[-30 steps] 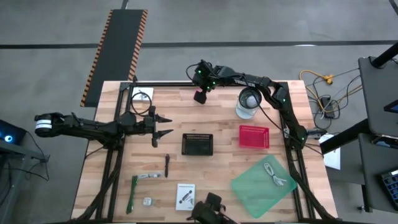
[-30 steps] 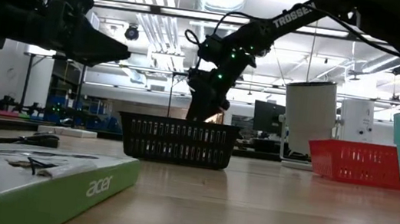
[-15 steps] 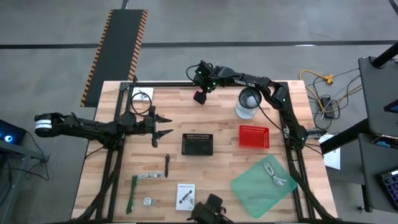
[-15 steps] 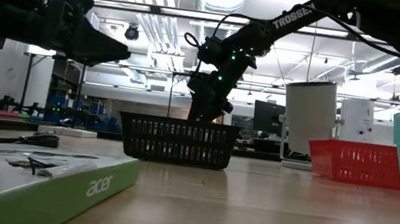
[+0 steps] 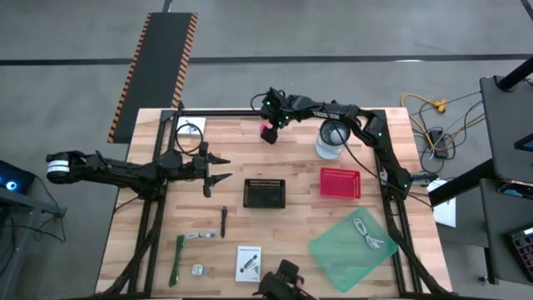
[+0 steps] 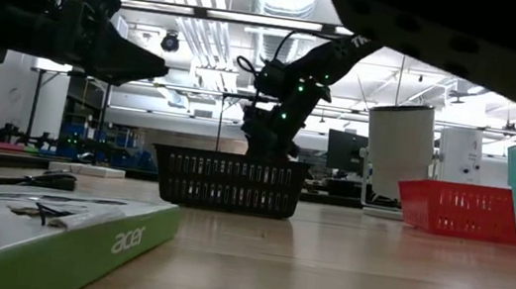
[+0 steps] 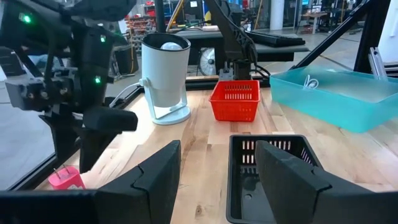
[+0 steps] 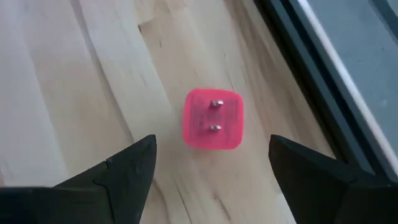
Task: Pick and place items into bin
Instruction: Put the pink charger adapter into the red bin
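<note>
The black basket (image 5: 264,192) and red basket (image 5: 340,182) are sitting empty; the right gripper (image 8: 210,180), fingers spread, is hovering over a pink two-pronged plug cube (image 8: 212,119)

Looking straight down on table (image 5: 291,167); level from tabletop; wrists close, both sharing pink cube (image 8: 212,119).

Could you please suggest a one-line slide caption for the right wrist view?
Right tool, open, poised above the pink cube, whose two metal prongs face up, on the wooden table.
</note>
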Motion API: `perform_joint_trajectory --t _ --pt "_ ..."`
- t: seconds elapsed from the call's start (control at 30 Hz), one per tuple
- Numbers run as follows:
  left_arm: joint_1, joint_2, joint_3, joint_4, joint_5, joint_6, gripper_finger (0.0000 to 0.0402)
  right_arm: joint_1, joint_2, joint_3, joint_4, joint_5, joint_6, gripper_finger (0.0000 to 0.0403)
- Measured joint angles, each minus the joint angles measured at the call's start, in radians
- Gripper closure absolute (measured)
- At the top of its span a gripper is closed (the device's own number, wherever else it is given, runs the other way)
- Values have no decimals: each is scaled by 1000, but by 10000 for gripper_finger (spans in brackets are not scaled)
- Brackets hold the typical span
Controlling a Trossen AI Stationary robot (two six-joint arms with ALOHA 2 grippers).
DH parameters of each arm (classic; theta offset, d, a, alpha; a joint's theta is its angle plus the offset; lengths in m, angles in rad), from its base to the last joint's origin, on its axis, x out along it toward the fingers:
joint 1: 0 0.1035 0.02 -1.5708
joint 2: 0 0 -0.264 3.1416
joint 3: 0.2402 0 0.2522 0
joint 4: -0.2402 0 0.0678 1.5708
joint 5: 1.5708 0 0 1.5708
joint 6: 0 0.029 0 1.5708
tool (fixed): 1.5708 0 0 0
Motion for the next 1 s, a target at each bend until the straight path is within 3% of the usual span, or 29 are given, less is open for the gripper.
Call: perform_joint_trajectory --t 0.5,1.0 --pt "0 0 0 0 0 0 210 -1 0 -19 38 -12 -71 109" --pt "0 0 0 0 0 0 210 -5 0 -19 14 -15 -500 127"
